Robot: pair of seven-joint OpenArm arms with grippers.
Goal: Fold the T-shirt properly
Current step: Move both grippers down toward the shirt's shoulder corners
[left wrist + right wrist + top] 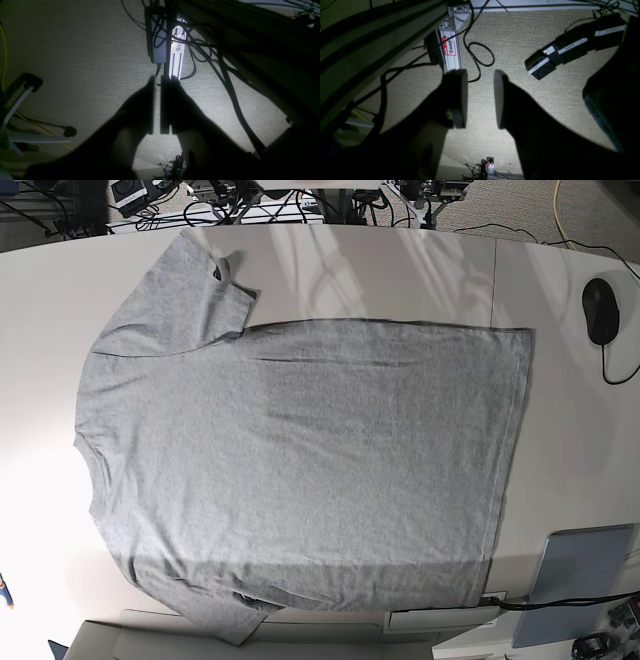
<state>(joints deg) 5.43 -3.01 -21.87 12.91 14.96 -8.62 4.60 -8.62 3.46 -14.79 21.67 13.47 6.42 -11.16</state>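
1. The T-shirt (300,470) lay flat across the table (400,265), plain side up, collar edge at 9 o'clock and hem at 3 o'clock in the base view. One sleeve reached toward 11 o'clock with its cuff curled over; the other hung off the table edge near 7 o'clock. No fold was yet made.

2. The ends of both arms showed at the top edge of the base view. Both wrist cameras looked down at woven carpet, cables and frame rails, so both arms seemed parked off the table.

3. The left gripper (157,105) had its fingers nearly pressed together, only a thin slit between them, nothing pinched. The right gripper (480,100) stood spread, clear gap, nothing held.

4. Risk, as I judged it: the curled cuff at 11 o'clock would be trapped in any fold and leave a lump. The hanging sleeve at 7 o'clock could drag the cloth off the edge when one side lifted.

5. Risk: a one-layer pinch might slip, or a deep pinch catch both layers unevenly, skewing the crease.

6. Around: a black mouse (600,312) with its cord at 2 o'clock, well apart from the hem; a grey-blue pad (580,585) at 4 o'clock, near the hem corner. Either could snag a sweeping arm.
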